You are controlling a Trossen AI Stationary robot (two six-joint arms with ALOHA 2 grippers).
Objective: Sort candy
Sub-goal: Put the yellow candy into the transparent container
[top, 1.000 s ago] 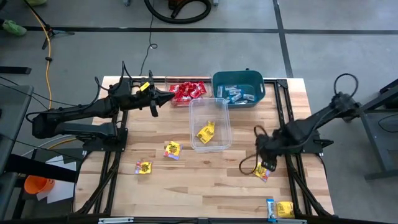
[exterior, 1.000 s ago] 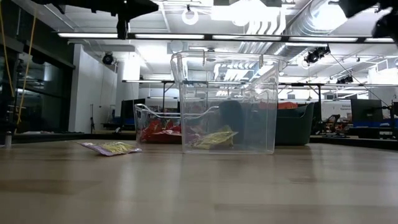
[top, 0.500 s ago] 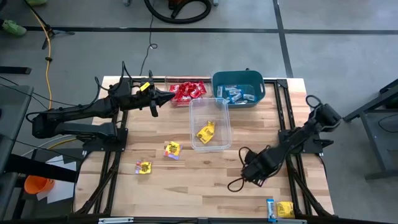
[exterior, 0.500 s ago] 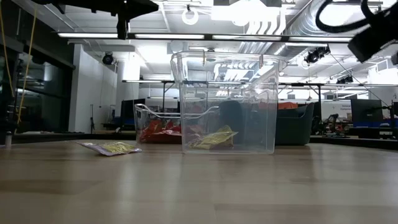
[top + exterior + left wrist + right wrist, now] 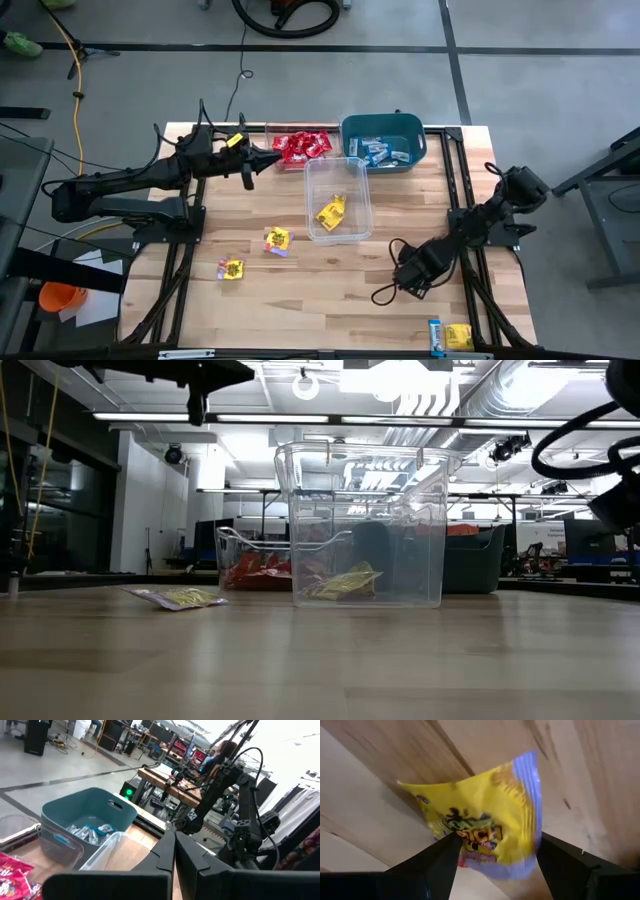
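My right gripper (image 5: pixel 409 275) hangs over the table's right front and is part open around a yellow candy packet (image 5: pixel 480 815), which spans the gap between its two fingers on the wood. My left gripper (image 5: pixel 268 158) is shut and empty, hovering at the back left beside the red candy (image 5: pixel 303 146) in a clear tub. More yellow candy lies in the middle clear tub (image 5: pixel 332 212) and loose on the table (image 5: pixel 277 240) (image 5: pixel 232 268). Light blue candy (image 5: pixel 385 150) fills the teal bin (image 5: pixel 412 128).
One yellow packet (image 5: pixel 459 336) and a blue one (image 5: pixel 435 331) lie at the front right corner. In the low view the tall clear tub (image 5: pixel 365 480) stands mid-table, with a loose packet (image 5: pixel 180 597) to its left. Black frame rails run along both table sides.
My right arm has come down toward the table top. The yellow packet that lay below its gripper still lies on the wood. The left arm has stayed still.
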